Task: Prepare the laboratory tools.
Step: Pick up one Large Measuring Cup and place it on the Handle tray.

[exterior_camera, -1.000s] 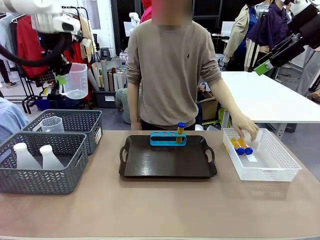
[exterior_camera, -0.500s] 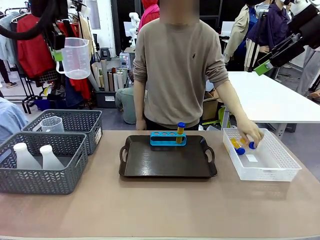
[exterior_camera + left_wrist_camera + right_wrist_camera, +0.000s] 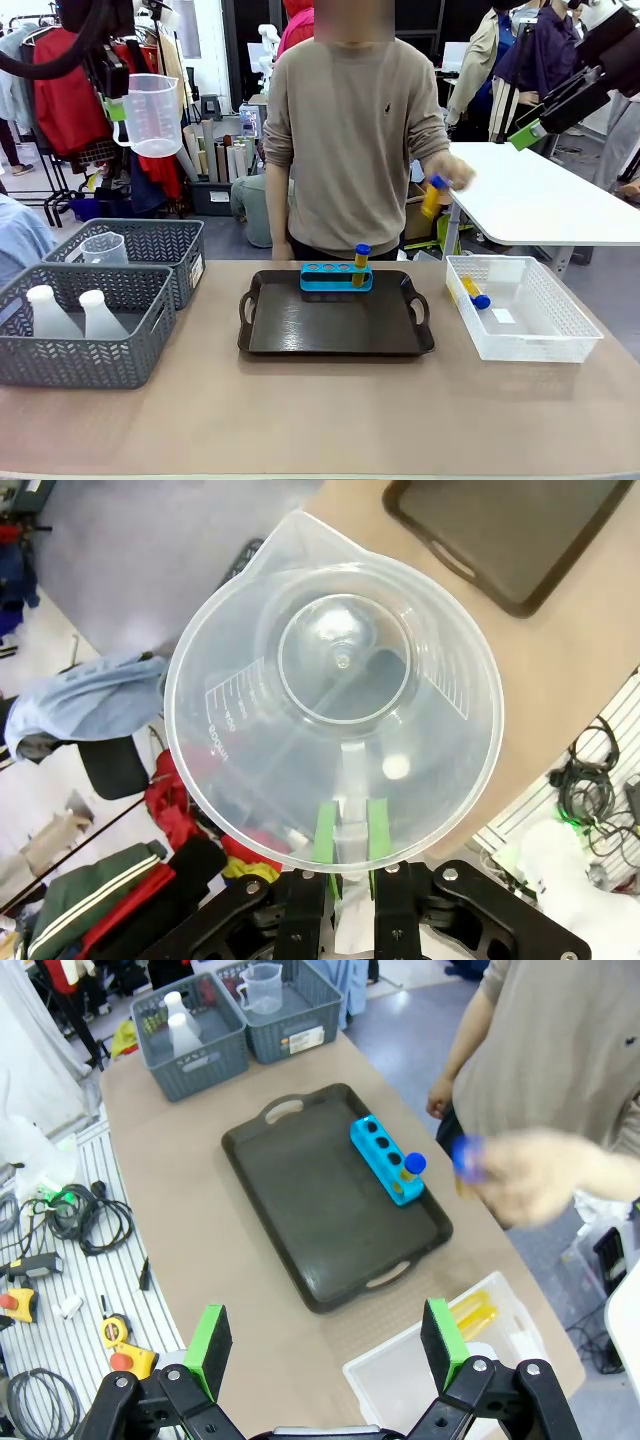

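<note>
— Biggest thing first: where is our tray (image 3: 335, 325)?

— Mid-table, bare except for the rack (image 3: 336, 277) along its far edge.

— And the beaker (image 3: 153, 115)?

— High up on our left, well apart from the tray. Our left gripper (image 3: 350, 832) is clamped on its handle, and it hangs upright with its mouth up.

— So which way do we carry it?

— Down and to our right, because that is where the tray lies. We judge our left arm to be about as near that spot as our right. Our right gripper (image 3: 326, 1345) hangs high over the table with its fingers wide apart and nothing between them.

— And the small things?

— 1 standing tube (image 3: 361, 262) fills the rack's right-end hole, which leaves 3 holes free. The person's hand (image 3: 452, 170) holds the held tube (image 3: 433, 198) in the air, tilted with its cap up, between the rack and the white basket (image 3: 530, 350). At least 1 lying tube (image 3: 474, 292) rests flat in that basket.
</note>
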Tool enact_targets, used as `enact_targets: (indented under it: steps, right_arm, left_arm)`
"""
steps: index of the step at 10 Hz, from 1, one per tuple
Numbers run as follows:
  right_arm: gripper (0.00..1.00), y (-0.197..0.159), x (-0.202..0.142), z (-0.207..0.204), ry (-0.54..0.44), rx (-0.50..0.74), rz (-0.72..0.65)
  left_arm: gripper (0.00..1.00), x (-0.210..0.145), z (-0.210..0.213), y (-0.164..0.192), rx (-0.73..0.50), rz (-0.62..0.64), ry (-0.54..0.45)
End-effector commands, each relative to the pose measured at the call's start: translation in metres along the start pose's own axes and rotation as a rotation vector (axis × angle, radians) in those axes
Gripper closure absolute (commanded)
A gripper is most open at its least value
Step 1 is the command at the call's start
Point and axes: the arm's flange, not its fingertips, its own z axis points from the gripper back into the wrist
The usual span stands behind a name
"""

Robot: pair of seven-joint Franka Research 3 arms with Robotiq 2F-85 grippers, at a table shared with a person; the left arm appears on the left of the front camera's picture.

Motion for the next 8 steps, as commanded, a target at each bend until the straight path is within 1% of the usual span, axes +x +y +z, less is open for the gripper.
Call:
enact_targets:
  steps: [1, 2, 3, 4, 5, 6, 8]
  right_arm:
    - [0.0, -0.001, 0.002, 0.0, -0.024, 0.014, 0.015]
    - [0.0, -0.001, 0.002, 0.0, -0.024, 0.014, 0.015]
    - [0.0, -0.001, 0.002, 0.0, -0.024, 0.014, 0.015]
    - [0.0, -0.001, 0.002, 0.0, -0.024, 0.014, 0.015]
    - [0.0, -0.001, 0.002, 0.0, -0.024, 0.014, 0.015]
    - [0.0, -0.001, 0.002, 0.0, -0.024, 0.014, 0.015]
    - [0.0, -0.001, 0.002, 0.0, -0.024, 0.014, 0.015]
  left_arm:
    - [1.0, -0.001, 0.002, 0.0, 0.011, 0.005, 0.005]
    - [1.0, 0.0, 0.0, 0.0, 0.0, 0.0, 0.0]
    - [1.0, 0.011, 0.014, -0.003, 0.031, -0.059, -0.045]
    - [1.0, 0.014, 0.046, -0.008, 0.051, -0.118, -0.063]
    - [1.0, 0.014, 0.074, -0.024, 0.045, -0.171, -0.074]
    - [1.0, 0.02, 0.09, -0.035, 0.004, -0.229, -0.097]
    - [1.0, 0.022, 0.123, -0.054, -0.033, -0.311, -0.147]
